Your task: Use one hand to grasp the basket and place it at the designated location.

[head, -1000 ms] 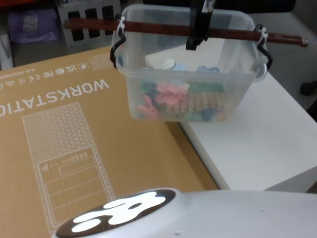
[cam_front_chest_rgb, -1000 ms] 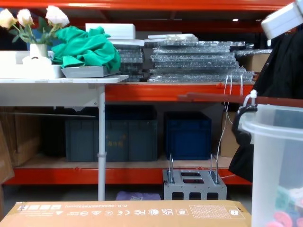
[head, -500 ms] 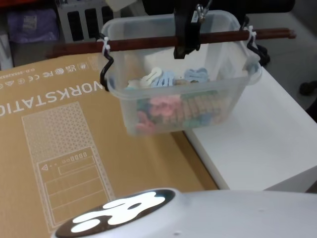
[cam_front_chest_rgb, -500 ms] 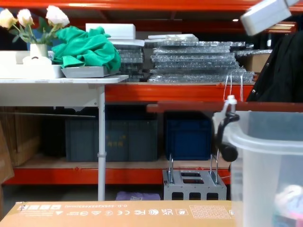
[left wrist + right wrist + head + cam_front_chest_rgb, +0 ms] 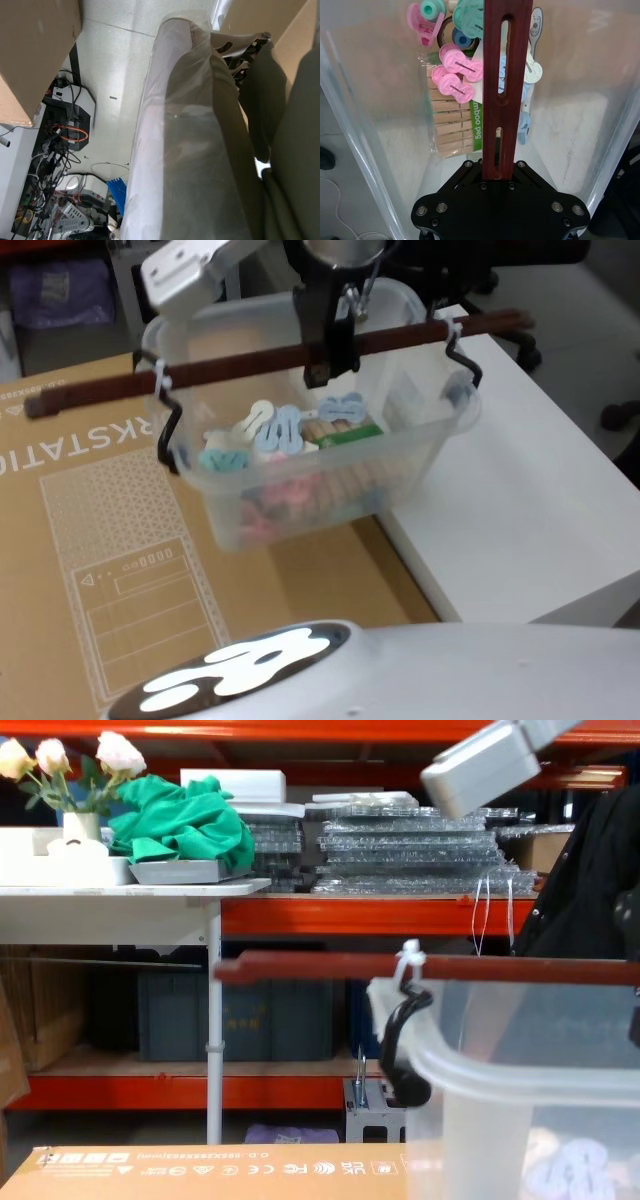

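The basket [image 5: 318, 478], a translucent tub holding coloured clips and wooden clothespins, hangs tilted in the air over the seam between the cardboard box and the white table. My right gripper [image 5: 322, 362] comes down from above, shut on the middle of the red-brown handle [image 5: 220, 368]. In the right wrist view the gripper [image 5: 499, 175] clamps the slotted handle [image 5: 503, 90] above the clips. In the chest view the basket [image 5: 520, 1120] fills the lower right, with its handle [image 5: 330, 966] running level. My left arm stays parked at my side, its wrist view looking down at the floor.
A large flat cardboard box [image 5: 110, 570] printed WORKSTATION covers the left and middle. A white table [image 5: 540, 510] lies to the right. Beyond, in the chest view, stand red shelving [image 5: 300, 915], dark blue crates [image 5: 235, 1020] and a white side table [image 5: 130, 900].
The right gripper has carried the basket leftward and closer to me, from over the white table's edge to over the cardboard box. The basket has swung and tilted on the way.
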Available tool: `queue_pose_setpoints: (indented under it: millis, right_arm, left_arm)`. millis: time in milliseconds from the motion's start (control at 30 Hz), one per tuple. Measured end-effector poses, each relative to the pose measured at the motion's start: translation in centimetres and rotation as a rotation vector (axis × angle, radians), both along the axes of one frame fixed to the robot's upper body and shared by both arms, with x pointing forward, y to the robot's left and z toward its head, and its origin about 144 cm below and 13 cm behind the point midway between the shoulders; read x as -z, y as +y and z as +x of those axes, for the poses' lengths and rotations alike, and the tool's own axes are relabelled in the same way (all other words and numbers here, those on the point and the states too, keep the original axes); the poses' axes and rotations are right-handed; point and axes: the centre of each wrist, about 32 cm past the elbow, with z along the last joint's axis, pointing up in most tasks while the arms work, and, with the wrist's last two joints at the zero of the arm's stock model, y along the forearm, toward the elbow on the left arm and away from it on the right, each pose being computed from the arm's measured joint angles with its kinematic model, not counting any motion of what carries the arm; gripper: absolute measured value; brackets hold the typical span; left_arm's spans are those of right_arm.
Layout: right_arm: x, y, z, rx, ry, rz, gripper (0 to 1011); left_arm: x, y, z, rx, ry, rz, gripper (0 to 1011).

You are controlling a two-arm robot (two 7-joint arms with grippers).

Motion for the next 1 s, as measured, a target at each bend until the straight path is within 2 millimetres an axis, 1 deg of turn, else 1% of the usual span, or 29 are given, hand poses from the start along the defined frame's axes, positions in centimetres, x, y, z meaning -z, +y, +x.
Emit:
queue_pose_setpoints:
  millis: [33,200,400,667,800,1000]
  right_arm:
    - [0.0,0.0,0.0,0.000,0.000,0.000,1]
    - [0.9,1.7,-0.9,-0.054,0.010,0.004,0]
    - [1.9,2.9,-1.4,-0.069,0.034,0.028,1]
    - [3.2,3.6,-1.9,-0.055,0.051,0.064,1]
    - [4.0,3.9,-1.9,-0.028,0.052,0.089,1]
    - [4.7,4.0,-1.9,-0.006,0.052,0.105,1]
  left_arm:
    - [0.0,0.0,0.0,0.000,0.000,0.000,0]
    - [0.0,0.0,0.0,0.000,0.000,0.000,0]
    - [0.0,0.0,0.0,0.000,0.000,0.000,0]
    - [0.0,0.0,0.0,0.000,0.000,0.000,0]
    - [0.0,0.0,0.0,0.000,0.000,0.000,0]
    - [0.0,0.0,0.0,0.000,0.000,0.000,0]
